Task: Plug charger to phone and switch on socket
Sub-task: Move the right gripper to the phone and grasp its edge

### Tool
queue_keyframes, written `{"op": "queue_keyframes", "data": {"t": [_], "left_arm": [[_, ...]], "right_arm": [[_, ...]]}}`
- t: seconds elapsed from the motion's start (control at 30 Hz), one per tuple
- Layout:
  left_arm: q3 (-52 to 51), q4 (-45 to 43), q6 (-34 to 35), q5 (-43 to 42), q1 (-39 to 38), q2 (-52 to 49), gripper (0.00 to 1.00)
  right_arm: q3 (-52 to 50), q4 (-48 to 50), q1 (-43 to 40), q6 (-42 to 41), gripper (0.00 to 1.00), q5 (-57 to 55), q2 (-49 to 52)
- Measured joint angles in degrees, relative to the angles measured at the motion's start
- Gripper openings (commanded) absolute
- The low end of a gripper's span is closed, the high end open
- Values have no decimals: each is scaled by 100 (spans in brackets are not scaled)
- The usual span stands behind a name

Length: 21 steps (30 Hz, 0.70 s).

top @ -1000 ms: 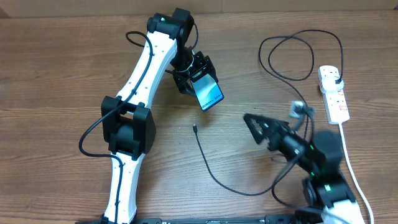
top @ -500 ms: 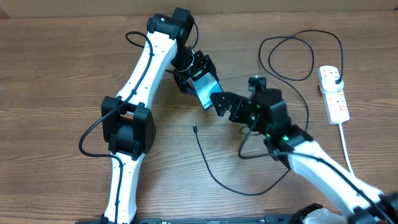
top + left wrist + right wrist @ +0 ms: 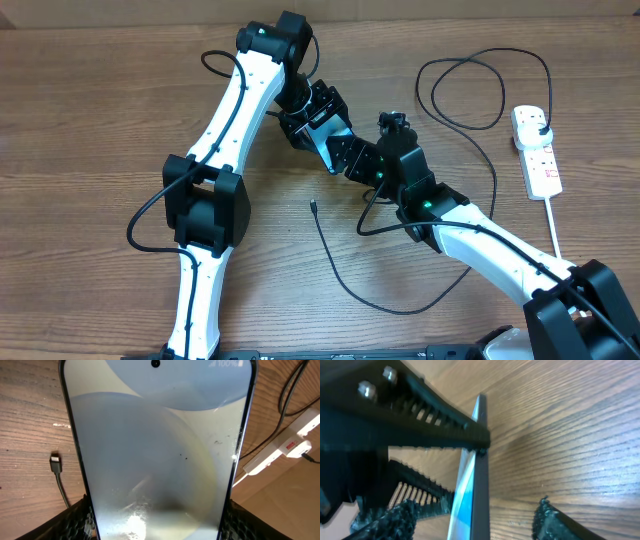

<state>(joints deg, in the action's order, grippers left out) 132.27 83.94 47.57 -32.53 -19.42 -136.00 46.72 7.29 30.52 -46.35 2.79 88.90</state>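
Evidently the job is at its first step, bringing phone and connector together. The left pincer (image 3: 316, 122) is clamped on the phone (image 3: 157, 455) by its long edges and holds it tilted above the desk (image 3: 80, 120), a little toward 12 o'clock of the desk's middle. The right pincer (image 3: 352, 160) stands with its fingers spread to either side of the phone's free end. The right wrist view shows that end edge-on with a gap on both sides, so this pincer grips nothing.

The charger (image 3: 345, 285) lies loose on the desk. Its connector tip (image 3: 313, 207) is at about 6 o'clock of the phone, apart from both pincers. Its plug seems to sit in the socket (image 3: 537, 155), out at 3 o'clock.

My guess is that the right pincer is about to steady or take the phone. After that, one pincer must pick up the tiny tip and line it squarely with the port. The socket's switch comes last.
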Motion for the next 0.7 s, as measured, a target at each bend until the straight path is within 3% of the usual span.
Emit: {"op": "queue_keyframes", "data": {"t": [0.1, 0.7], "left_arm": [[2, -2, 57, -2, 0, 0, 5], [0, -52, 310, 0, -11, 0, 4]], "right_arm": [[9, 111, -2, -96, 57, -94, 11], [17, -22, 140, -334, 31, -201, 15]]}}
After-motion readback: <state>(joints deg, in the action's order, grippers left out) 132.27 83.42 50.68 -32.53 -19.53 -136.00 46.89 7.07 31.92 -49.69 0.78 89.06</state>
